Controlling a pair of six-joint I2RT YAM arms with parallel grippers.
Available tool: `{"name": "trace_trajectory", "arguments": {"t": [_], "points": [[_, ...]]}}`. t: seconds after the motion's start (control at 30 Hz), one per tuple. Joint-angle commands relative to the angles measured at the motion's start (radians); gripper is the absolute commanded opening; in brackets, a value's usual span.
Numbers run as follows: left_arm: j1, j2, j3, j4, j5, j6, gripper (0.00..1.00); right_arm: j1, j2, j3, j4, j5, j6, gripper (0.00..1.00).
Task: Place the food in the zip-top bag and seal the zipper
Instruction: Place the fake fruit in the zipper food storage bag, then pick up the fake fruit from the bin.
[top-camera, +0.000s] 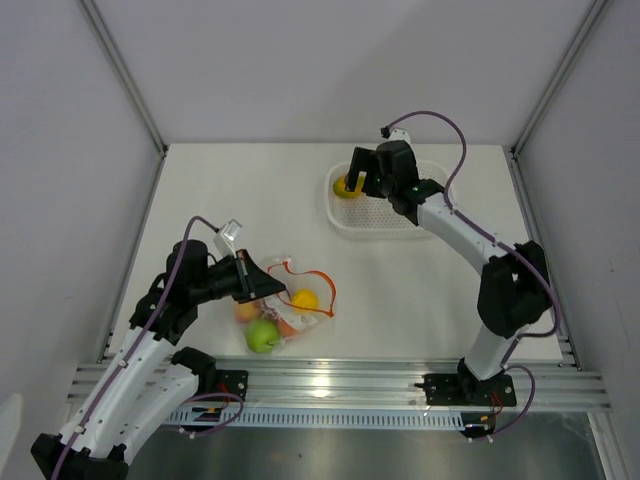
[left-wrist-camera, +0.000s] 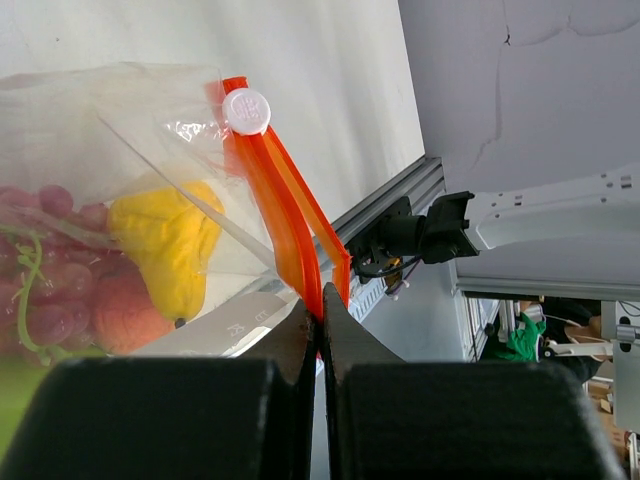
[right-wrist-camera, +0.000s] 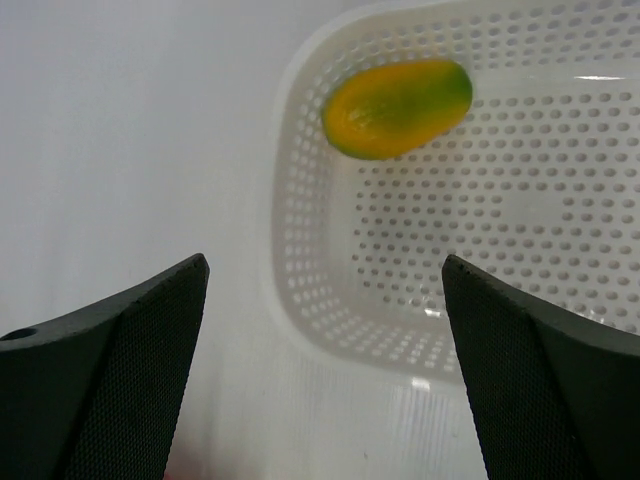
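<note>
Right fingers (right-wrist-camera: 120, 370) wide apart, empty; orange-yellow toy mango (right-wrist-camera: 397, 94) lies ahead, in far corner of white perforated basket (right-wrist-camera: 285, 200), long axis finger-to-finger. Left fingers (left-wrist-camera: 290, 350) clamp red-orange zipper strip (left-wrist-camera: 280, 210) of clear crinkly bag (left-wrist-camera: 120, 130).

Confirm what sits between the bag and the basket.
Nothing. The top view shows only bare table between the bag and the basket.

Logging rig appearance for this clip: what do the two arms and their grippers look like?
The left arm and right arm have white links, black joints and purple cables. The left gripper and right gripper are black, the latter's fingers finely dotted.
</note>
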Motion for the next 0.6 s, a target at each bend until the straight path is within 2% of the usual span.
{"name": "trace_trajectory", "arguments": {"t": [0.0, 0.17, 0.4, 0.57], "points": [[0.007, -0.027, -0.006, 0.009, 0.006, 0.005, 0.01, -0.071, 0.129, 0.131, -0.021, -0.011, 0.11, 0.99], [0.007, -0.038, -0.02, 0.009, 0.006, -0.003, 0.01, -0.117, 0.299, 0.281, -0.041, -0.034, 0.351, 1.0], [0.007, -0.043, -0.022, 0.006, 0.003, -0.002, 0.01, -0.157, 0.482, 0.402, -0.044, -0.109, 0.62, 0.99], [0.007, -0.041, -0.025, 0.009, 0.006, -0.002, 0.01, -0.168, 0.566, 0.427, -0.022, -0.16, 0.791, 0.99]]}}
